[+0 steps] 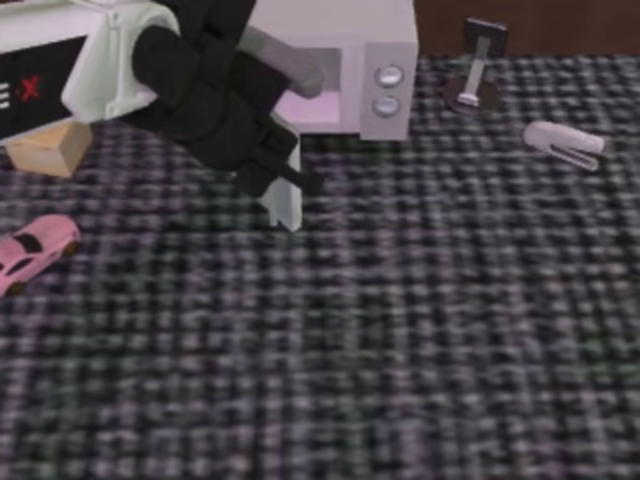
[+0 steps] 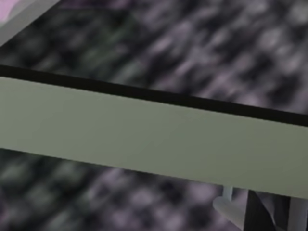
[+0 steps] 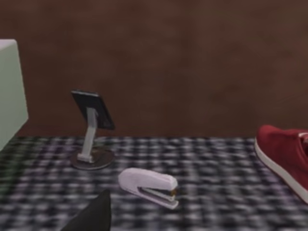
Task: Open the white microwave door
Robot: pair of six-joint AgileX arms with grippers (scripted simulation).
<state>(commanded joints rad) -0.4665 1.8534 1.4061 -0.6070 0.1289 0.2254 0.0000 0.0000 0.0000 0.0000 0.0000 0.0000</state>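
A: Entry. Where is the large boxy white-grey microwave [image 1: 385,50] on the checked worktop [image 1: 420,330]?

B: At the far edge, left of centre in the top view. Its front faces the near side; its two round knobs [image 1: 388,90] sit on the right-hand panel. The pale pinkish cavity [image 1: 305,100] is exposed.

A: And the flat white microwave door [image 1: 285,195]?

B: Swung out. Seen edge-on from above, its long axis runs from the microwave's front left corner toward the near side of the worktop, roughly square to the front face. In the left wrist view it is a broad pale band [image 2: 154,132] crossing the picture, with a dark line along one edge.

A: Left arm?

B: The left gripper [image 1: 290,170] is right at the door, over its free end, the black wrist hiding the hinge side. The door lies directly at the jaws; whether they are apart or clamped on the panel I cannot tell.

A: Right arm?

B: Out of the top view. Its wrist view shows only a dark fingertip [image 3: 94,216] low in the picture; jaw state cannot be told.

A: Room around the door?

B: Open checked worktop in front and to the right of it. To the left, a small tan cube box [image 1: 50,148] and a pink toy car [image 1: 35,250], both well apart from the door. To the right, a black phone stand on a round base [image 1: 478,70] and a white stapler [image 1: 563,143]. A red shoe [image 3: 286,156] shows in the right wrist view only.
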